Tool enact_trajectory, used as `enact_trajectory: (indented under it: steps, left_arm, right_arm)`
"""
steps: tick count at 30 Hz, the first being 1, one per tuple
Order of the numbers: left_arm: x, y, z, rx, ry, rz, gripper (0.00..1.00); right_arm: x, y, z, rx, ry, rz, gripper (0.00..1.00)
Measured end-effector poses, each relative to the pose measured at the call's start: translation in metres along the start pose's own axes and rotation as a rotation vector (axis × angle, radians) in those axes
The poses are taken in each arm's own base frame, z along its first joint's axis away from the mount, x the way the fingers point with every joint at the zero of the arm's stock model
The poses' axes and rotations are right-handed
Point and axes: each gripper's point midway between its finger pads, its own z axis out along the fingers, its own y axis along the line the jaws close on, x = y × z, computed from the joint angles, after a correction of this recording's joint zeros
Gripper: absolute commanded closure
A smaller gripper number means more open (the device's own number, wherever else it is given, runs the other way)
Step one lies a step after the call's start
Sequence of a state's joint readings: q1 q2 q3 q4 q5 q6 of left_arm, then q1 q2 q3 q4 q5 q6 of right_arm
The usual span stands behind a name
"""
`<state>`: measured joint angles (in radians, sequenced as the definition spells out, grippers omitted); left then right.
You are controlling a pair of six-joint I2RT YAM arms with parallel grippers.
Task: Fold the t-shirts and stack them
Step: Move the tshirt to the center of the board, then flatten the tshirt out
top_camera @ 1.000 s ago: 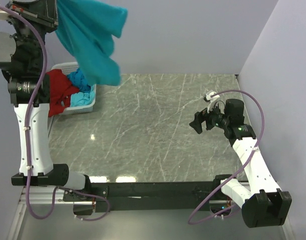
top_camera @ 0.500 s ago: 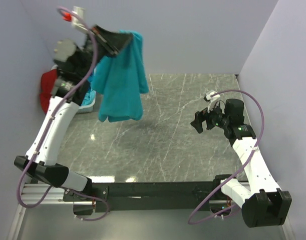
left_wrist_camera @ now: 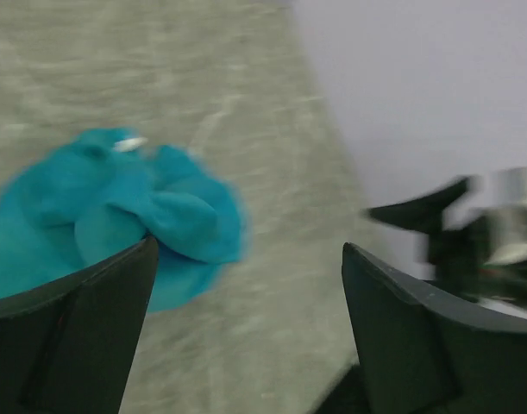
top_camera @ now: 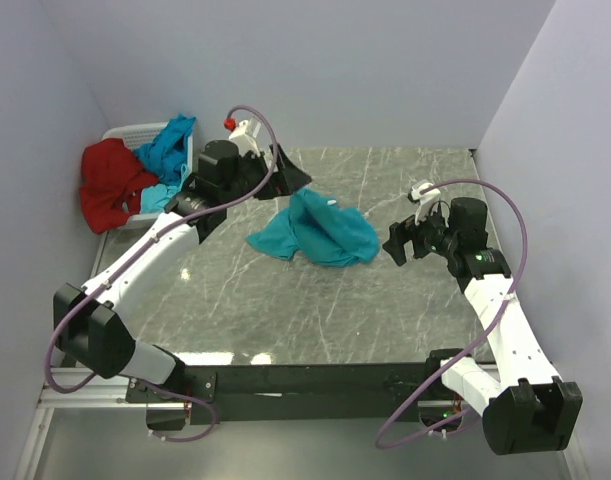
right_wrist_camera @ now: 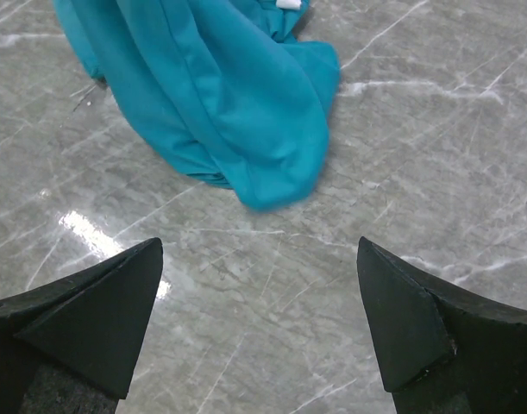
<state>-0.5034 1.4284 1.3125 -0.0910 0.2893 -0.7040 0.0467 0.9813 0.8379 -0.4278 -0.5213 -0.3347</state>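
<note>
Top view: a turquoise t-shirt [top_camera: 320, 232] lies crumpled on the grey marble table [top_camera: 385, 310], between the two pincers. The left pincer [top_camera: 288, 175] hangs just above and beyond the cloth's left part, its fingers spread wide with nothing in them. The right pincer [top_camera: 395, 245] waits near the shirt's other side, equally wide and empty. Behind the left pincer, a white basket [top_camera: 125, 133] at the far-left corner carries a red t-shirt [top_camera: 110, 185] draped over its rim, with more turquoise t-shirts [top_camera: 170, 145] beside it.

Left wrist view, blurred: the fingers stand far apart, nothing between them, and the turquoise t-shirt [left_wrist_camera: 116, 207] lies on the table beyond the left-hand finger.

Right wrist view: the fingers are wide apart over bare table. The turquoise t-shirt [right_wrist_camera: 228, 112] lies ahead of them and clear of the fingertips, with a white label [right_wrist_camera: 289, 4] at its far edge.
</note>
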Motion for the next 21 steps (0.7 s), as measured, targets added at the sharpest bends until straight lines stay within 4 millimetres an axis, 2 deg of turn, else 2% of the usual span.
enact_trajectory:
  steps: [2, 4, 7, 10, 13, 16, 19, 21]
  left_arm:
    - [0.006, 0.030, -0.004, -0.134, 0.012, 0.080, 0.07]
    - [0.003, 0.049, -0.014, -0.230, -0.001, 0.167, 0.06]
    - [0.003, 0.072, -0.046, -0.334, -0.031, 0.304, 0.06]
    - [0.026, 0.088, -0.075, -0.358, -0.015, 0.392, 0.09]
    - [0.055, 0.110, -0.089, -0.386, 0.048, 0.451, 0.08]
    - [0.074, 0.134, -0.096, -0.448, 0.122, 0.501, 0.08]
    - [0.077, 0.141, -0.101, -0.471, 0.132, 0.529, 0.08]
    - [0.078, 0.143, -0.106, -0.476, 0.123, 0.539, 0.08]
  right_arm:
    - [0.000, 0.001, 0.000, -0.007, -0.002, -0.007, 0.00]
    - [-0.001, 0.004, 0.000, -0.027, -0.007, -0.023, 0.00]
    - [-0.002, 0.017, 0.001, -0.112, -0.031, -0.081, 0.00]
    - [0.005, 0.031, 0.002, -0.200, -0.047, -0.139, 0.00]
    - [0.017, 0.042, 0.006, -0.266, -0.031, -0.162, 0.02]
    - [0.026, 0.049, 0.020, -0.315, 0.019, -0.169, 0.07]
    - [0.041, 0.064, 0.048, -0.363, 0.145, -0.195, 0.11]
    - [0.044, 0.069, 0.064, -0.364, 0.210, -0.226, 0.19]
